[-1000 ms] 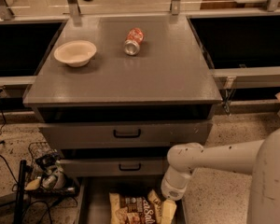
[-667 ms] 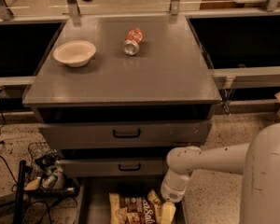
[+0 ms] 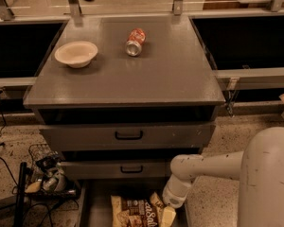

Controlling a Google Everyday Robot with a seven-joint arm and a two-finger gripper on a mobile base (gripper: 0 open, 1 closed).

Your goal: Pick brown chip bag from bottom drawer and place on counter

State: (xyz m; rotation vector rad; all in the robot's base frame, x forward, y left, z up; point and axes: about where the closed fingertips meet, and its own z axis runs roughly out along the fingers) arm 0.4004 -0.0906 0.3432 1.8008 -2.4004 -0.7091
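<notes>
The brown chip bag (image 3: 132,213) lies in the open bottom drawer (image 3: 92,207) at the lower edge of the camera view, its white lettering facing up. My gripper (image 3: 166,215) reaches down from the white arm at the right and sits at the bag's right end, touching or just above it. The gripper's fingers are just above the lower frame edge. Above, the grey speckled counter (image 3: 165,74) tops the cabinet.
A cream bowl (image 3: 75,54) and a red-orange soda can (image 3: 135,41) lying on its side rest on the counter. Two upper drawers with black handles (image 3: 128,135) are shut. A wire basket with cables (image 3: 45,176) stands on the floor at the left.
The arm has shifted slightly, its large white body filling more of the right side. The gripper stays at the bag's right end.
</notes>
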